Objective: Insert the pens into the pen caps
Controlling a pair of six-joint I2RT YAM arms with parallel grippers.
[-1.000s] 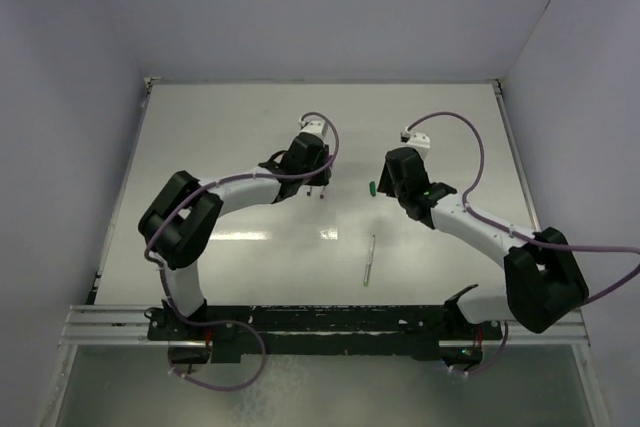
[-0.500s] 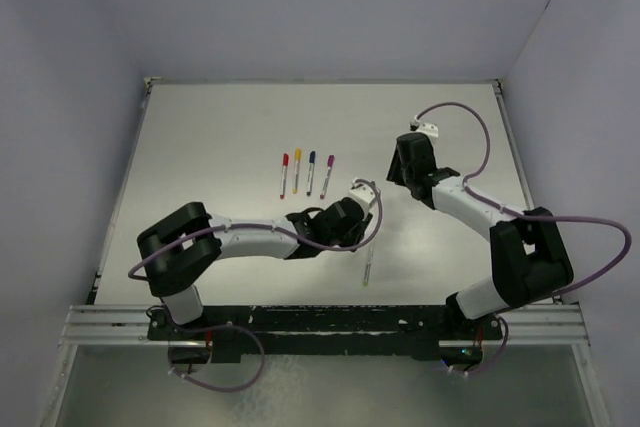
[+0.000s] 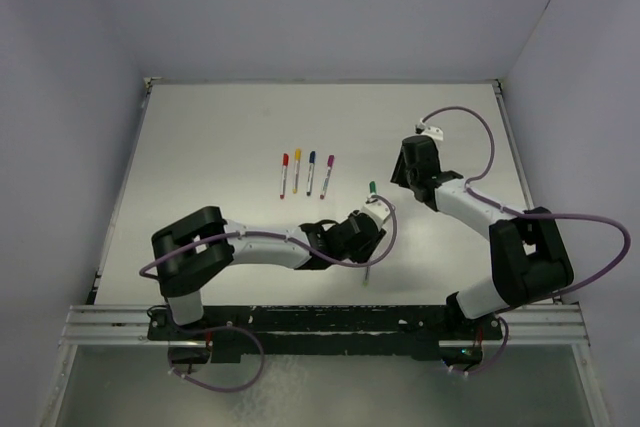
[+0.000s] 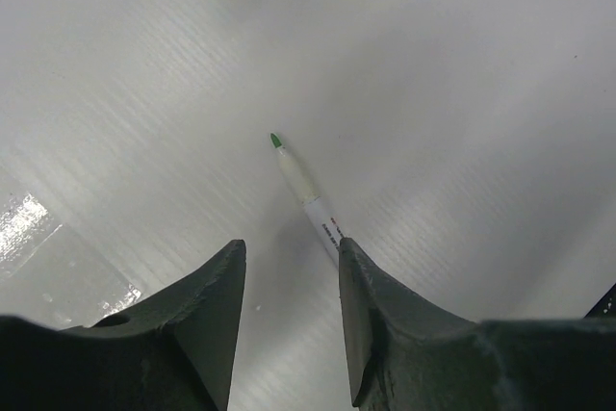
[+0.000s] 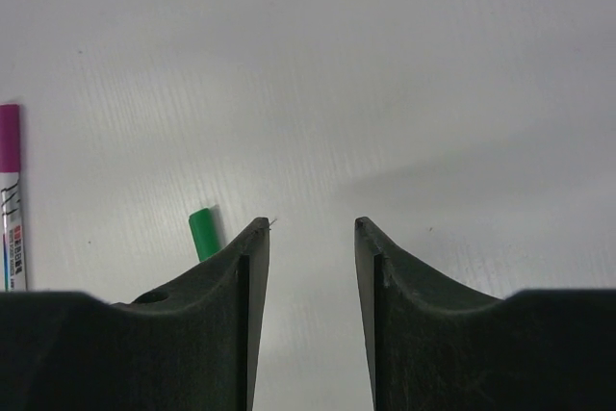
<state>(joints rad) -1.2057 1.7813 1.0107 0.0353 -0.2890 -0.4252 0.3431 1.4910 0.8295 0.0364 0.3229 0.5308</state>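
Small dark print is seen on the barrels of the thin white green-tipped pen (image 4: 306,195) and the purple-capped white pen (image 5: 12,199); none can be read.

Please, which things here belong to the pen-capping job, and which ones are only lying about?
Of the job: green-tipped pen, green cap, and the red pen, yellow pen, blue pen, purple pen, all four already capped.
Not of the job: table, metal rail at its near edge.
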